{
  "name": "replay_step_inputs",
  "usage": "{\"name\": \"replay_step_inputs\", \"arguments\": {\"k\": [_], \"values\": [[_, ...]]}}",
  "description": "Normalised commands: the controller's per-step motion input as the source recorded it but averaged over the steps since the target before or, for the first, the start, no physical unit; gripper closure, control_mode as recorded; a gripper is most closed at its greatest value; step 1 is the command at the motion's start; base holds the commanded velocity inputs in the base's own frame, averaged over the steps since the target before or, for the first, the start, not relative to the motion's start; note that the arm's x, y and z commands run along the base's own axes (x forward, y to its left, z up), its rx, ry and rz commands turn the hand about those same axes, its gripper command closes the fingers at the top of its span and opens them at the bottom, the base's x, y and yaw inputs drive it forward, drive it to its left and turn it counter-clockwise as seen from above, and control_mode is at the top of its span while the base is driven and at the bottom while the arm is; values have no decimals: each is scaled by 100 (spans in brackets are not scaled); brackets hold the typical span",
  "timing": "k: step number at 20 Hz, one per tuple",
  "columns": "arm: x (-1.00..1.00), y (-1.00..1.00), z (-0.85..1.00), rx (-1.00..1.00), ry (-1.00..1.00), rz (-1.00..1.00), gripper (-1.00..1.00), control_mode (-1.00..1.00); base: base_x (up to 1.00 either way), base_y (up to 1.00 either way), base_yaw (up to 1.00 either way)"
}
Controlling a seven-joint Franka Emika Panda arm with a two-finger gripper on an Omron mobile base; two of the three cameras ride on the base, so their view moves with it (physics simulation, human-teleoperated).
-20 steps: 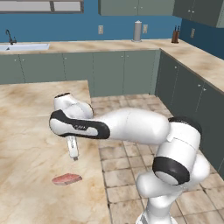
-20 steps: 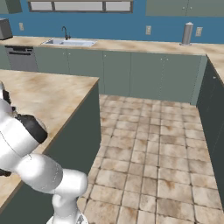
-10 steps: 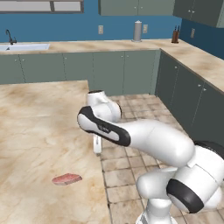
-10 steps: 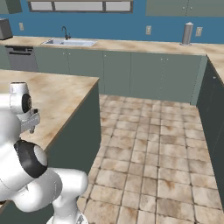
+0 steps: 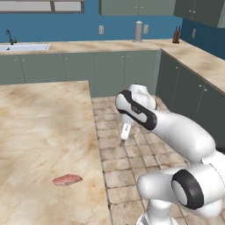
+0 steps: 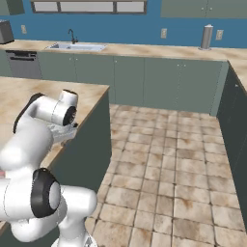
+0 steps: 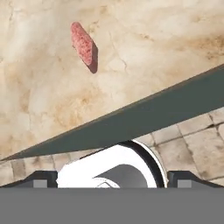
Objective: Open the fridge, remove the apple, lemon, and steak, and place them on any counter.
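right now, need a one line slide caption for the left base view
Steak lies flat on the island counter while the arm's open, empty tool hangs over the tiled floor beside it.

Even, bright, flat rendered light throughout, with no glare. The steak (image 7: 83, 42) shows a darker side edge on the island counter in the hand view. All views are soft and slightly blurred, with jagged, blocky edges along the arm.
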Motion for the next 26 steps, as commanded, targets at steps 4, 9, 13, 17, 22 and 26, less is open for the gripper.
{"name": "replay_step_inputs", "arguments": {"k": [4,9,13,17,22,26], "values": [[0,-76,21,20,0,-62,-100,-100,0,0,0],[0,-26,29,14,0,-50,-100,-100,0,0,0],[-12,0,57,0,0,-32,-100,-100,0,0,0],[-4,0,51,-10,0,-29,-100,-100,0,0,0],[9,-6,42,-22,0,-24,-100,-100,0,0,0],[5,-13,14,-18,-8,-16,-100,-100,0,0,0]]}}
